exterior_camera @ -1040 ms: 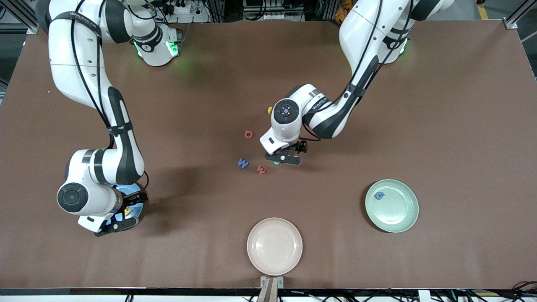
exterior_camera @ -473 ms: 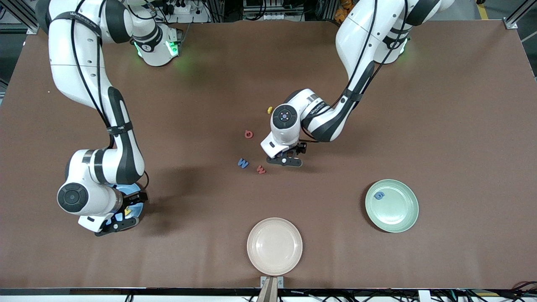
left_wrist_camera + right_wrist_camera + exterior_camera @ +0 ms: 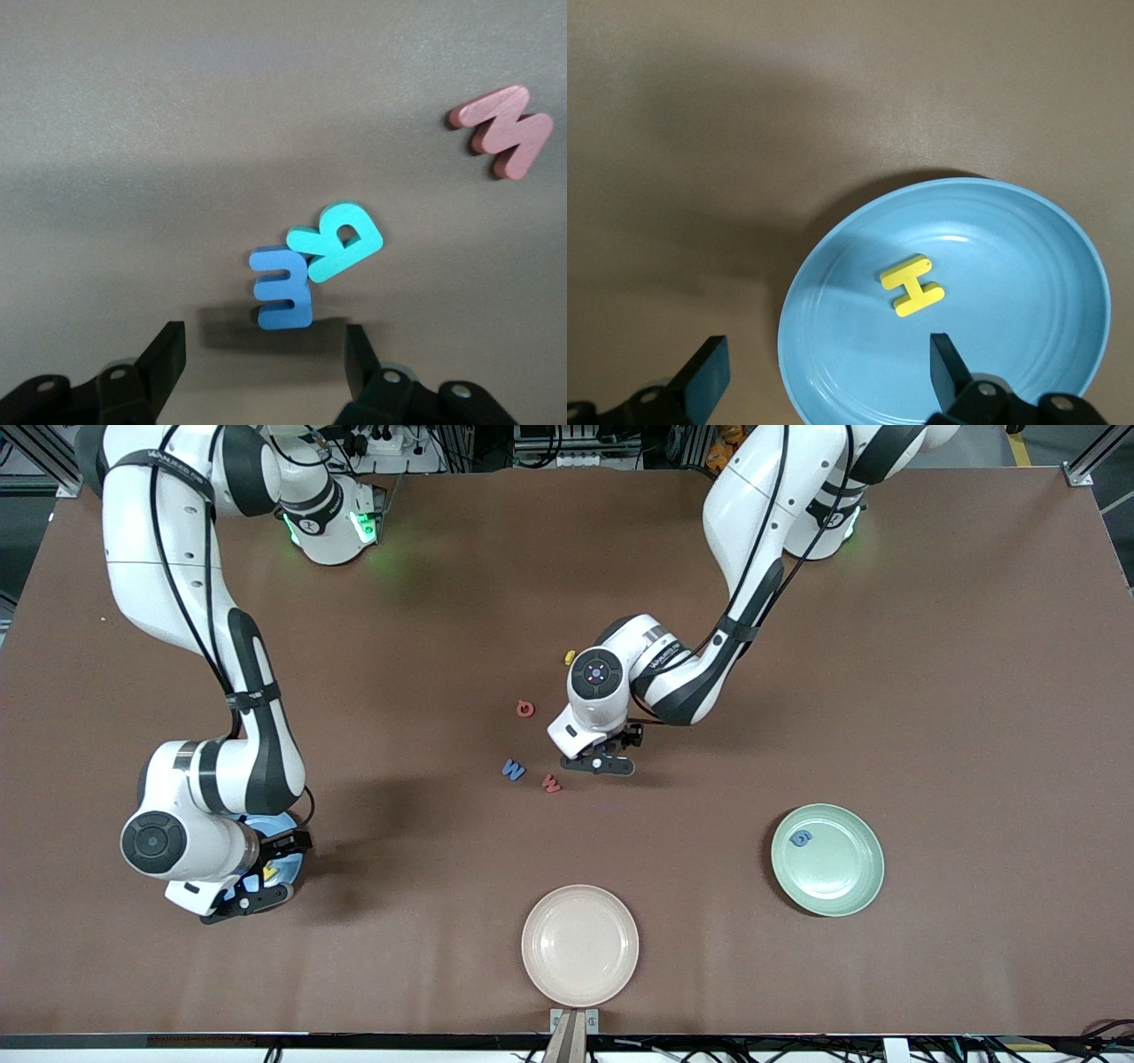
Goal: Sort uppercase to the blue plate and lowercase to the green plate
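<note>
I see a glossy, smooth blue plate [image 3: 1063, 266]; matt foam-like H [image 3: 912, 285] and R [image 3: 341, 239]; matt, finely grained table [image 3: 930, 691].

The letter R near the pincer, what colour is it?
Teal. The letter R shows best in the left wrist view.

1. A brown table [image 3: 930, 691] carries everything.
2. Plates on it: blue plate [image 3: 1028, 230] at the right arm's end, beige plate [image 3: 579, 945] nearest the front camera, green plate [image 3: 842, 877] toward the left arm's end.
3. Loose letters mid-table: red Q [image 3: 525, 708], blue M [image 3: 513, 769], red w [image 3: 551, 783], tiny yellow letter [image 3: 570, 657], blue m [image 3: 283, 289] touching teal R [image 3: 337, 239].
</note>
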{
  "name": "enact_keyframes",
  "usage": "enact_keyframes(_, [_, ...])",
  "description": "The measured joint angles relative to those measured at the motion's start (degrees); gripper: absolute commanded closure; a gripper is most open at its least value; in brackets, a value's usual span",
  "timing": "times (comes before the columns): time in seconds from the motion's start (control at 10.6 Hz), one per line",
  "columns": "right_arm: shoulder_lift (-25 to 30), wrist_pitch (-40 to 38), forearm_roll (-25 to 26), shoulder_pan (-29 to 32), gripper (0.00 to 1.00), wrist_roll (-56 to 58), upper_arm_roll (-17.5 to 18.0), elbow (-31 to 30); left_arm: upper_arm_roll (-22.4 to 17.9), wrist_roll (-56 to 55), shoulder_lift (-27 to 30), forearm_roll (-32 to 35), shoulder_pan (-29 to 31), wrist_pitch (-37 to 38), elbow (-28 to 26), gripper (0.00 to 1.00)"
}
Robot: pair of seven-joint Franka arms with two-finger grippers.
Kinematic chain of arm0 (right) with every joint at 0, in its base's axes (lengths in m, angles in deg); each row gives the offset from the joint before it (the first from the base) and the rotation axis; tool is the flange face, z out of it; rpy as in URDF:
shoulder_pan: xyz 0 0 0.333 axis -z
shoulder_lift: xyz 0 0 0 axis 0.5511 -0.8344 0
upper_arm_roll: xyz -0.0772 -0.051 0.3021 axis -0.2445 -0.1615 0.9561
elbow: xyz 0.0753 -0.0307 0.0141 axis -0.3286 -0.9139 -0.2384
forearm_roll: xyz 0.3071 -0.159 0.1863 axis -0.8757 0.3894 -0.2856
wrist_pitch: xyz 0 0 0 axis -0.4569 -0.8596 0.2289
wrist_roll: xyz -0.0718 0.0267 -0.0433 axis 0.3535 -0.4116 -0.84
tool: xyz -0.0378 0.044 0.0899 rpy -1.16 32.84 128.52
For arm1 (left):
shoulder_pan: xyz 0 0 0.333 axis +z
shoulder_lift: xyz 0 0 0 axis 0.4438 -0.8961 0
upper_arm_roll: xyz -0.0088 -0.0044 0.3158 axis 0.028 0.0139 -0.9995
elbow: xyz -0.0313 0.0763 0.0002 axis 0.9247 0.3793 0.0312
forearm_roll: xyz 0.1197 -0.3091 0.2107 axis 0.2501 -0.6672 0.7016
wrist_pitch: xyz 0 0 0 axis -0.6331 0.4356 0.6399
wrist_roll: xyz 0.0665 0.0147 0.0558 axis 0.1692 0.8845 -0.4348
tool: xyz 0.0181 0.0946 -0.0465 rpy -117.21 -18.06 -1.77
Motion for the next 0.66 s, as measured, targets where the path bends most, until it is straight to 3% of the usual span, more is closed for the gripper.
enact_keyframes(0.38, [0.0,0.0,-0.74,-0.51,0.0,-0.88,0.07,0.0,-0.59,0.0,-0.14,0.0,-0.15,0.0,0.31,0.21])
enact_keyframes(0.66, [0.0,0.02,-1.0,-3.79,0.0,-7.73,0.19,0.01,-0.62,0.0,-0.87,0.0,-0.26,-0.02,0.95,0.22])
